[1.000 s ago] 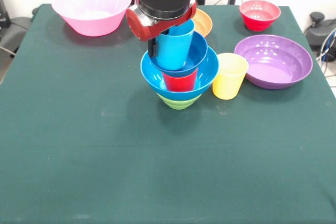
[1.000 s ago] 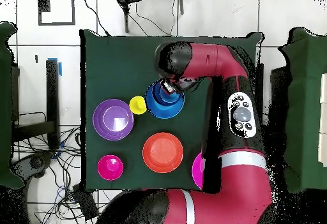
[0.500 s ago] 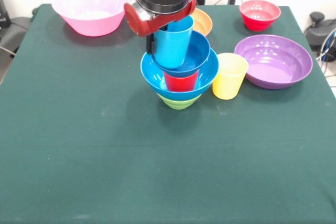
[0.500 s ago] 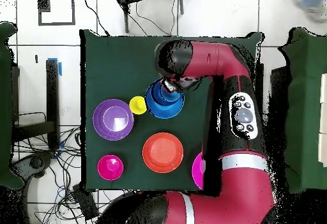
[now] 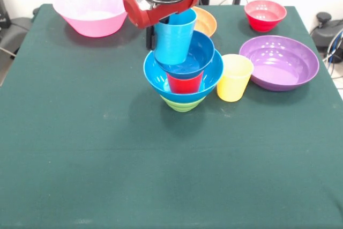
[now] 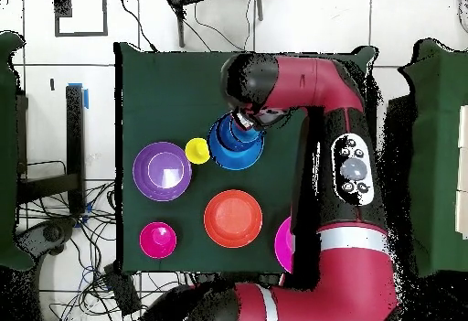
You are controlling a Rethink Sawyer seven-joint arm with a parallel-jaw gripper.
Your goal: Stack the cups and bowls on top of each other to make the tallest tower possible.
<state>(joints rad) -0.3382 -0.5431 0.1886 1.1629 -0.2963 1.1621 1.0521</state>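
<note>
The tower stands mid-table: a small green bowl (image 5: 182, 103) at the bottom, the large blue bowl (image 5: 155, 77), the red cup (image 5: 184, 83), then the small blue bowl (image 5: 202, 52). My gripper (image 5: 157, 35) is shut on the rim of the sky-blue cup (image 5: 174, 41), one dark finger (image 5: 150, 37) outside its wall. The cup tilts slightly, its base low inside the small blue bowl. The yellow cup (image 5: 234, 77) stands beside the tower. In the overhead view the gripper (image 6: 245, 121) covers only the stack's edge.
The large pink bowl (image 5: 94, 9), the orange bowl (image 5: 207, 21) and the small red bowl (image 5: 265, 14) sit along the table's far side. The wide purple bowl (image 5: 278, 61) is to the right, next to the yellow cup. My arm (image 6: 343, 162) runs along one side of the table.
My gripper has risen, and the sky-blue cup has come up with it inside the small blue bowl. The rest of the tower and the loose bowls have not moved.
</note>
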